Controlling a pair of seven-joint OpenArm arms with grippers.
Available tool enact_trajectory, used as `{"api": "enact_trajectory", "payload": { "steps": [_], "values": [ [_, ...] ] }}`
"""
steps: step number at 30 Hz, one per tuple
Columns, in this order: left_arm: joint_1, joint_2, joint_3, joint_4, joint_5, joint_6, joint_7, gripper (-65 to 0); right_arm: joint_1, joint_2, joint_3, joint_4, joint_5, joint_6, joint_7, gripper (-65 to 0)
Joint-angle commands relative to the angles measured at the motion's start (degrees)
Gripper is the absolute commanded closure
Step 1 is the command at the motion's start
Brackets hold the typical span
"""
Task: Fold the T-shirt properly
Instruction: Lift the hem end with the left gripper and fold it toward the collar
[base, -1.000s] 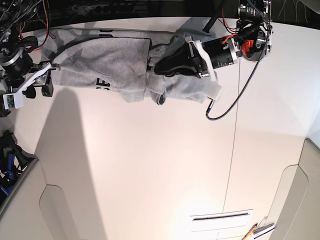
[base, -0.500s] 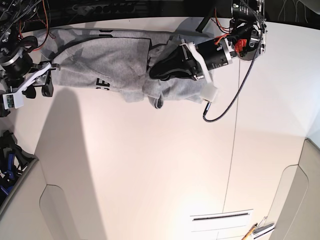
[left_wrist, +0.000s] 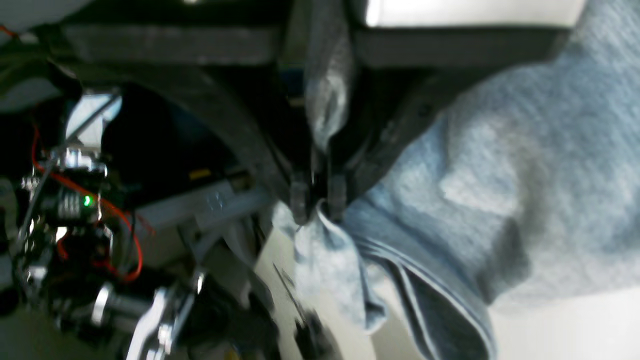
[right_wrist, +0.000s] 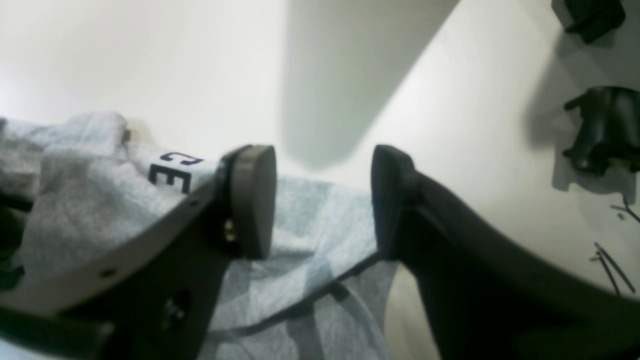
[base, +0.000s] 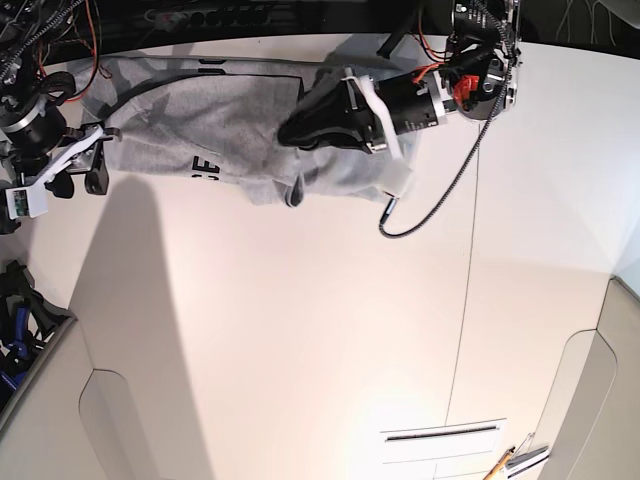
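The heather-grey T-shirt (base: 210, 115) lies bunched along the far edge of the white table (base: 300, 330), with black lettering (base: 205, 167) showing near its front hem. My left gripper (base: 292, 130) is shut on a fold of the shirt's right part and holds it over the shirt's middle. In the left wrist view the fingertips (left_wrist: 299, 197) pinch grey fabric (left_wrist: 500, 175), with a hemmed edge hanging below. My right gripper (base: 85, 170) is open at the shirt's left edge. In the right wrist view its pads (right_wrist: 255, 200) stand wide apart above the cloth (right_wrist: 310, 220) beside the lettering (right_wrist: 172, 172).
A black cable (base: 430, 200) loops from the left arm to the camera on its wrist. A grey bin (base: 25, 350) sits at the near left edge. A white sheet (base: 445, 440) and a pen (base: 500, 462) lie at the front. Black parts (right_wrist: 597, 130) lie near the right gripper.
My left gripper has moved toward the right gripper across the shirt, dragging the pinched right part over the middle. The right gripper has stayed open in place.
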Motion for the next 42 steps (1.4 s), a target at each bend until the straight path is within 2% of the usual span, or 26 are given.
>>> {"api": "enact_trajectory", "payload": {
  "steps": [1, 4, 9, 16, 17, 19, 21, 27, 31, 34, 36, 39, 42],
  "values": [
    [-0.83, 0.13, 0.76, 0.92, -0.31, -0.52, -1.95, 0.0, 0.28, 0.48, 0.24, 0.98, 0.72, -0.22, 1.55, -30.4],
    [-1.88, 0.13, 1.73, 0.92, 3.10, -0.52, -4.20, 0.0, 0.28, 0.48, 0.24, 0.98, 0.72, -0.24, 1.53, -30.4],
    [-3.50, 0.13, 1.75, 0.92, 5.68, -0.52, -4.94, 0.0, 0.28, 0.48, 0.24, 0.98, 0.72, -0.22, 1.55, -30.4],
    [-3.63, 0.13, 1.75, 0.92, 5.81, -0.52, -5.16, 0.0, 0.28, 0.48, 0.24, 0.98, 0.70, -0.22, 1.53, -30.4],
    [-3.63, 0.13, 1.88, 0.92, 5.33, -0.52, -5.40, -5.1, 0.28, 0.48, 0.24, 0.98, 0.72, -0.22, 1.53, -30.4],
    [-3.63, 0.13, 2.38, 0.92, 4.44, -0.52, -6.56, -20.7, 0.28, 0.48, 0.24, 0.98, 0.70, -0.22, 1.55, -30.4],
    [-3.63, 0.13, 3.17, 0.92, 3.85, -0.52, -7.50, -29.5, 0.28, 0.48, 0.24, 0.98, 0.72, -0.24, 1.55, -30.4],
    [-4.02, 0.11, 3.74, 0.92, -0.46, -0.52, -7.41, -30.3, 0.28, 0.50, 0.24, 0.98, 0.59, -0.20, 1.62, -30.4],
    [-5.79, -0.02, 3.72, 0.92, 1.62, -0.52, -6.10, -30.3, 0.26, 1.46, 0.90, 0.98, -5.44, -0.35, 2.45, -30.4],
    [-6.49, -0.61, 3.72, 0.92, 4.39, -0.52, -6.14, -30.3, 0.24, 3.78, 4.85, 0.98, -7.30, -3.32, 2.43, -30.4],
    [-6.49, -1.55, 3.72, 0.92, 4.98, -0.52, -6.14, -30.3, 0.00, 5.49, 9.57, 0.83, -6.64, -3.30, 2.40, -30.4],
    [-6.60, -3.21, 3.72, 0.92, 5.42, -0.52, -6.16, -30.3, -1.18, 8.13, 17.27, -1.38, -1.07, -2.95, 1.90, -30.4],
    [-7.15, -4.15, 3.72, 0.92, 5.90, -0.52, -6.16, -30.3, -1.31, 10.45, 23.26, -7.32, 7.43, -0.48, -0.37, -30.4]
  ]
}}
